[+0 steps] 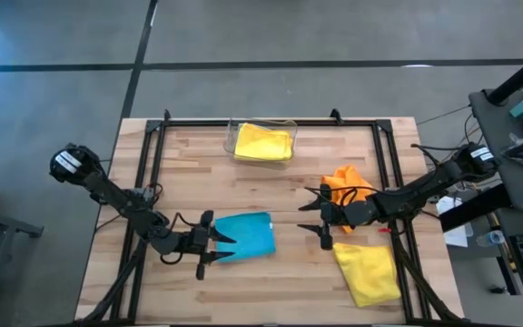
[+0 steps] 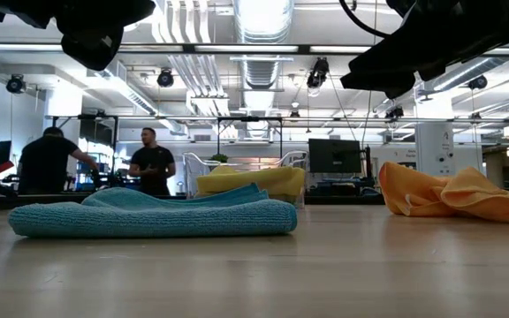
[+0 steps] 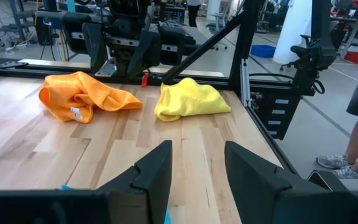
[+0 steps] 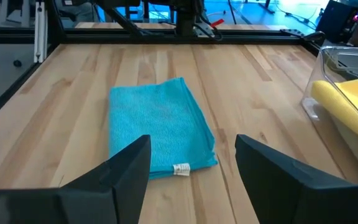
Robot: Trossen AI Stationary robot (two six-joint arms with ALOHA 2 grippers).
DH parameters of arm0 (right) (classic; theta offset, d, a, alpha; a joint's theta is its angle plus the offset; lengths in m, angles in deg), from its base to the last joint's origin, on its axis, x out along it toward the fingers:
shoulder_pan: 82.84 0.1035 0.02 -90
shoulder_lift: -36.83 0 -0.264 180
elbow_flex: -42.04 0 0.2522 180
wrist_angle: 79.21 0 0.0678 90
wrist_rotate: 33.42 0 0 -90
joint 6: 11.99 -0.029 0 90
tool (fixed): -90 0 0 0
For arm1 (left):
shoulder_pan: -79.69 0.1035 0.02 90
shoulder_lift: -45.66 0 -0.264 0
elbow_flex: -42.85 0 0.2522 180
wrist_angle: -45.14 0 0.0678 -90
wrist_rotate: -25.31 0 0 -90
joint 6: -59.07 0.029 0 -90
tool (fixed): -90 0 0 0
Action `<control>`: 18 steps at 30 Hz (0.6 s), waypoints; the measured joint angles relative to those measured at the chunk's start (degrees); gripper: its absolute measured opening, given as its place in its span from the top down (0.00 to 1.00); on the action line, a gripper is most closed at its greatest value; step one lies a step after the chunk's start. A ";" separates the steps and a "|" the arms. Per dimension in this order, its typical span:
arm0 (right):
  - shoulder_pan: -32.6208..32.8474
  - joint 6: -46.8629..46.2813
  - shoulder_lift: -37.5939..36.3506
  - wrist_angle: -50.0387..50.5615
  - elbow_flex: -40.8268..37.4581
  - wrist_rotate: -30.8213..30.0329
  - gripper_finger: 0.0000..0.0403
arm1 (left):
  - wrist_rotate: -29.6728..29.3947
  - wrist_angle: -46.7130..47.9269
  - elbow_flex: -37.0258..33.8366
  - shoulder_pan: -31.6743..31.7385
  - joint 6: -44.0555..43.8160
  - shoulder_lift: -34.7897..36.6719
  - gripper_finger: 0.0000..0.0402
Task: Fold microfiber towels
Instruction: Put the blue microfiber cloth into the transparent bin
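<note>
High view: clear bin (image 1: 234, 138) holds a folded yellow towel (image 1: 263, 143).

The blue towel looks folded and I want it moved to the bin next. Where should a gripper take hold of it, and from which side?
The blue towel lies flat, folded in layers. Probably best to pinch the stacked edge nearest the left gripper, which is part open well above it, coming in low from that side so every layer is caught. The right gripper is part open but stands clear of the towel.
</note>
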 joint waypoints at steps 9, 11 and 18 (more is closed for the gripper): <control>0.00 0.00 0.00 -0.01 0.00 -0.02 0.44 | 0.02 1.03 0.21 0.00 -3.14 0.04 0.67; 0.00 0.00 0.01 -0.10 0.00 -0.02 0.44 | 0.02 1.04 0.93 0.00 -2.26 0.45 0.67; 0.00 0.00 0.04 -1.17 -0.02 0.00 0.44 | 0.04 16.83 7.36 0.00 -5.20 0.00 0.67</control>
